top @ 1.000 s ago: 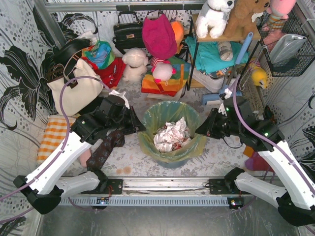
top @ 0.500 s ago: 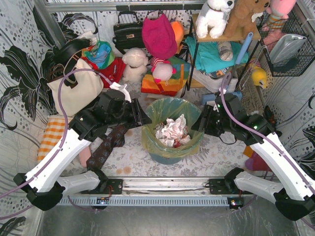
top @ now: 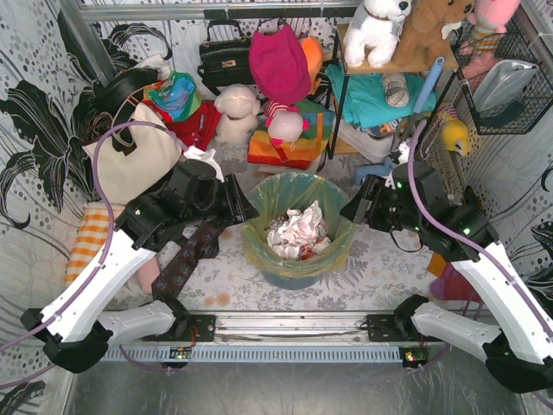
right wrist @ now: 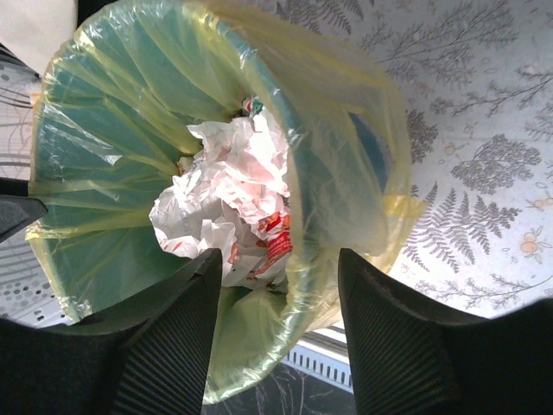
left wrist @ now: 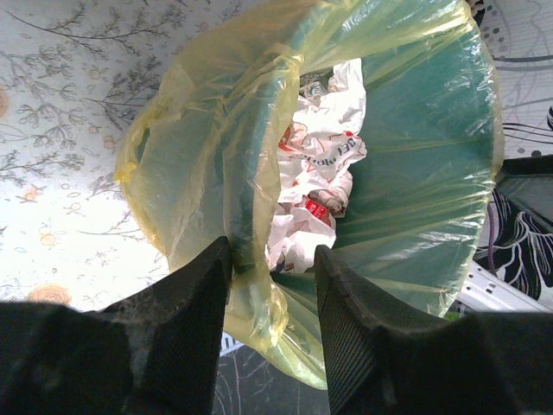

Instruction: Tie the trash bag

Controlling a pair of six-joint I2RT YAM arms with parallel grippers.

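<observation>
The yellow-green trash bag [top: 298, 192] lines the round teal bin [top: 292, 278] in the middle of the table, its rim folded over the bin's edge and crumpled white paper [top: 298, 232] inside. My left gripper [top: 244, 207] is at the bin's left side. In the left wrist view it [left wrist: 272, 272] is open, its jaws straddling the bag's rim [left wrist: 251, 303]. My right gripper [top: 352, 210] is at the bin's right side. In the right wrist view it [right wrist: 281, 277] is open, with the bag's rim [right wrist: 302, 285] between its jaws.
A cream tote [top: 134, 160] and an orange checked cloth [top: 91, 238] lie at the left, and a dark patterned cloth [top: 186, 259] lies by the left arm. Plush toys [top: 238, 112] and a shelf rack [top: 380, 95] stand behind. A metal rail [top: 294, 324] runs along the near edge.
Both grippers have moved a little away from me along the bin's sides. The bag's mouth looked narrower half a second ago and is wider now.
</observation>
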